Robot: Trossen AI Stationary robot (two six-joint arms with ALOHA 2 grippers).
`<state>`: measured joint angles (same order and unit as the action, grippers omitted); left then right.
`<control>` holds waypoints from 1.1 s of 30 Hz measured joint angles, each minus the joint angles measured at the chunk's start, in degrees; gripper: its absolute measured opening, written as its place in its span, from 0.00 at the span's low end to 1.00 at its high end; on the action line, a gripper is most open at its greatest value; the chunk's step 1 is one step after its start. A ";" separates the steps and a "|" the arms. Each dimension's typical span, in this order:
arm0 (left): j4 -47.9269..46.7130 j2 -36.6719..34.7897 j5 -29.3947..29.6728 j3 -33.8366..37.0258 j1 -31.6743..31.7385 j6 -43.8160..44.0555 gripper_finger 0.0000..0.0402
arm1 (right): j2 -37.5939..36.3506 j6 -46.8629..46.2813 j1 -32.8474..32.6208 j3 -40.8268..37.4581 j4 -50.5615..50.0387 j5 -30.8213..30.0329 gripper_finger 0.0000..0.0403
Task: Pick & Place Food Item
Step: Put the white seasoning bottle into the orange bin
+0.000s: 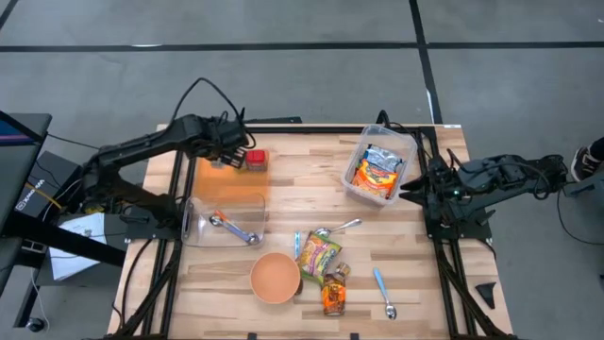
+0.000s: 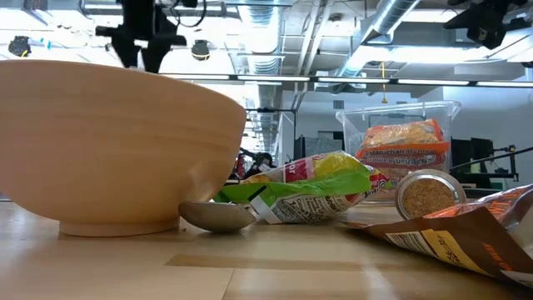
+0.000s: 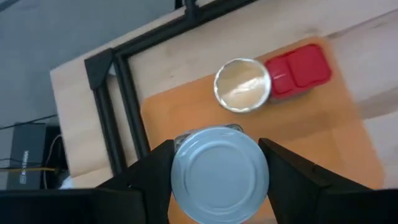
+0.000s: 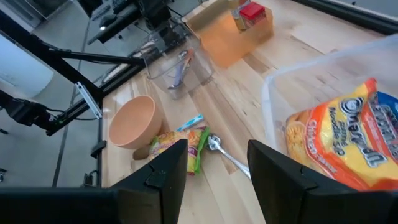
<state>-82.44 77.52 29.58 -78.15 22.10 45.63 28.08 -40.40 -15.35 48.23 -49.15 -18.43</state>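
Note:
My left gripper (image 3: 219, 163) is over the orange tray (image 3: 348, 149) at the table's far left and is shut on a tin can with a silver lid (image 3: 219, 174). On the tray beyond it stand a small silver-lidded jar (image 3: 242, 85) and a red box (image 3: 300, 67). In the high view my left gripper (image 1: 226, 156) is beside the red box (image 1: 257, 159). My right gripper (image 4: 216, 163) is open and empty, next to the clear bin of noodle packets (image 1: 379, 165) at the far right. My left gripper pinches the can by its round side wall (image 3: 177, 177), one finger on each of two opposite sides. The fingers come from above, pointing down. The can is upright with its lid up. The can is lifted clear of the tray.
A clear bin holding a spoon (image 1: 222, 227) lies near the tray. A tan bowl (image 1: 276, 277), a green packet (image 1: 318, 253), an orange packet (image 1: 334, 293) and two spoons (image 1: 340, 228) (image 1: 384, 293) lie toward the near middle of the table.

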 joint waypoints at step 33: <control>42.22 -10.89 -12.04 35.30 23.44 -12.09 0.49 | 0.13 -10.74 0.01 -0.02 -1.46 -1.34 0.41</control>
<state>-40.22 66.63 17.54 -42.85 45.54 33.54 28.21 -51.14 -15.34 48.21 -50.61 -19.77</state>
